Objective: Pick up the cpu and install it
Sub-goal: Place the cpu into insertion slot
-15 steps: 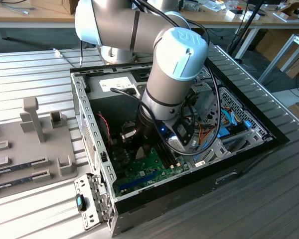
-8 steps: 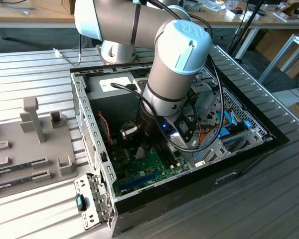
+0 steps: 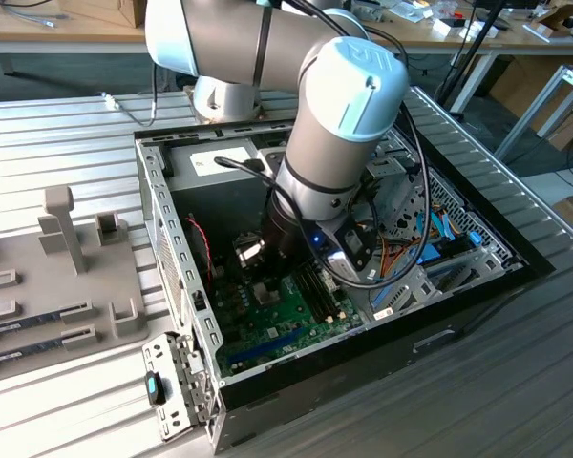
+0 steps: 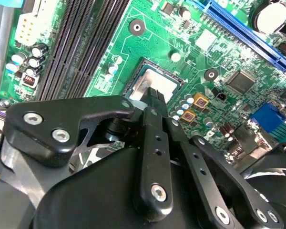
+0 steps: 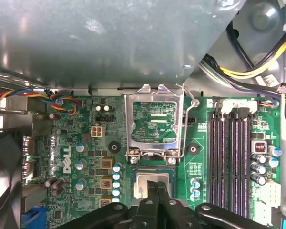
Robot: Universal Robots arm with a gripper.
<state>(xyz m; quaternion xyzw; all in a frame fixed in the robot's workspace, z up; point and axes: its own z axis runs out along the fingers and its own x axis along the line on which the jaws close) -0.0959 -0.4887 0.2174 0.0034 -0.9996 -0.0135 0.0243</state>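
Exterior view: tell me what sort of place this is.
Probably an electronics or robotics lab: an open computer case sits on a slatted metal table, its green motherboard exposed, with workbenches behind.

cpu (image 5: 146,179) — near edge out of sight — under the jaws

An open computer case (image 3: 168,229) lies on the ribbed metal tabletop (image 3: 76,134). Inside the case a green motherboard (image 3: 267,320) lies flat, bearing a metal socket frame (image 5: 155,95) swung open, four dark memory slots (image 5: 231,162) and a long blue expansion slot (image 4: 243,33). Coloured wires (image 5: 24,97) also run inside the case. Outside the case, on the exterior view's left, a grey fixture (image 3: 67,277) carries two memory sticks (image 3: 38,318).
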